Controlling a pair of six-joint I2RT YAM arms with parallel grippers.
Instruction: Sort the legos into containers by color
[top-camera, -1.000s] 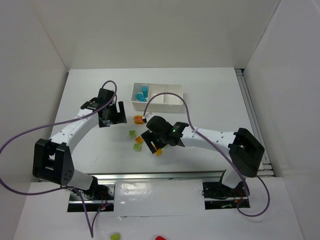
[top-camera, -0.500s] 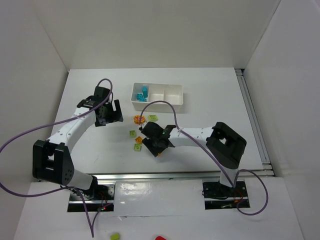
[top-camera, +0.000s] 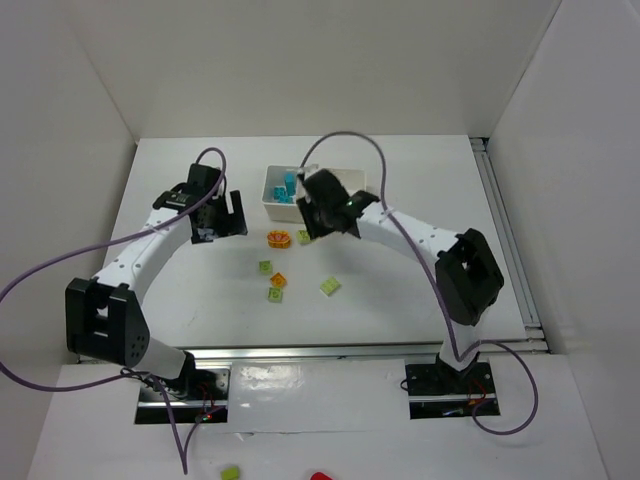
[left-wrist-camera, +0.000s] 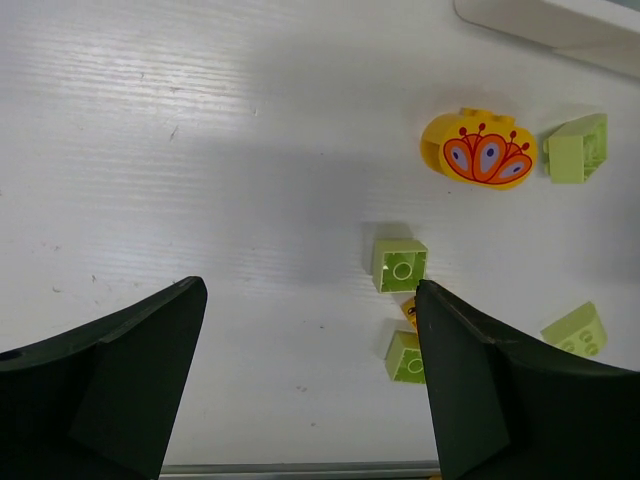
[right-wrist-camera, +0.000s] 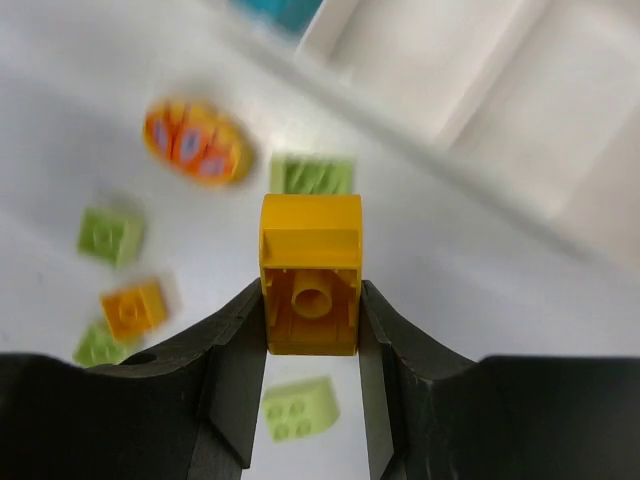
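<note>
My right gripper (right-wrist-camera: 312, 300) is shut on an orange-yellow lego (right-wrist-camera: 311, 272), held in the air just short of the white tray (right-wrist-camera: 500, 110). From above, that gripper (top-camera: 308, 228) hangs at the tray's (top-camera: 352, 176) near wall. Cyan legos (top-camera: 287, 185) lie in its left compartment. On the table sit an orange patterned oval piece (top-camera: 278, 238), a small orange brick (top-camera: 278, 279) and green bricks (top-camera: 303, 237) (top-camera: 265, 267) (top-camera: 330, 287). My left gripper (top-camera: 215, 215) is open and empty, left of the oval piece (left-wrist-camera: 479, 152) and a green brick (left-wrist-camera: 400, 264).
The loose legos sit bunched in the table's middle, in front of the tray. White walls close in the table on three sides. Purple cables loop over both arms. A metal rail (top-camera: 300, 352) runs along the near edge.
My right gripper shut on the orange-yellow brick near the table's front middle, lifted it and carried it back toward the tray. The left arm shifted only slightly.
</note>
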